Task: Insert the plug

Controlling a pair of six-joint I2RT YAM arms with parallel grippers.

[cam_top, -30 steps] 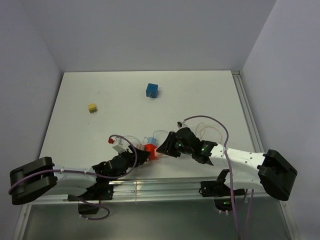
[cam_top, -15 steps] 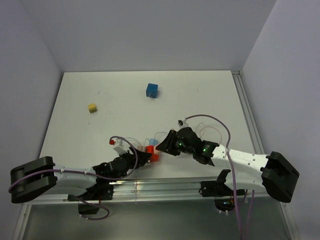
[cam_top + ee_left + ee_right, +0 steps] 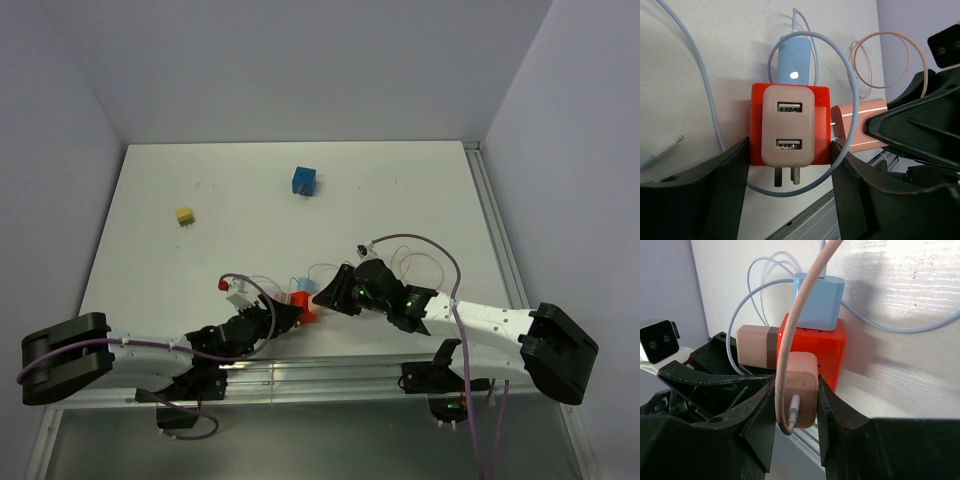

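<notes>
A red socket cube [image 3: 304, 303] lies near the table's front edge. My left gripper [image 3: 790, 146] is shut on its two sides. A beige USB charger [image 3: 789, 125] lies on the cube's face, its prongs plugged into the cube. A light-blue plug [image 3: 794, 62] with a blue cable sits against the cube's far side. My right gripper [image 3: 796, 390] is shut on a pink plug [image 3: 797, 385] with a pink cable. The plug is a small gap off the red cube [image 3: 815, 347] and its prongs show in the gap. In the top view the two grippers, left [image 3: 283, 316] and right [image 3: 328, 291], meet at the cube.
A blue cube [image 3: 304, 181] and a small yellow plug [image 3: 184, 215] lie farther back on the white table [image 3: 420, 180]. Loose pink and blue cable loops [image 3: 415, 262] lie around the cube. The table's metal front rail [image 3: 320, 370] is just in front of the grippers.
My right gripper still holds the pink plug close to the red cube. The cube and my left gripper have shifted a little.
</notes>
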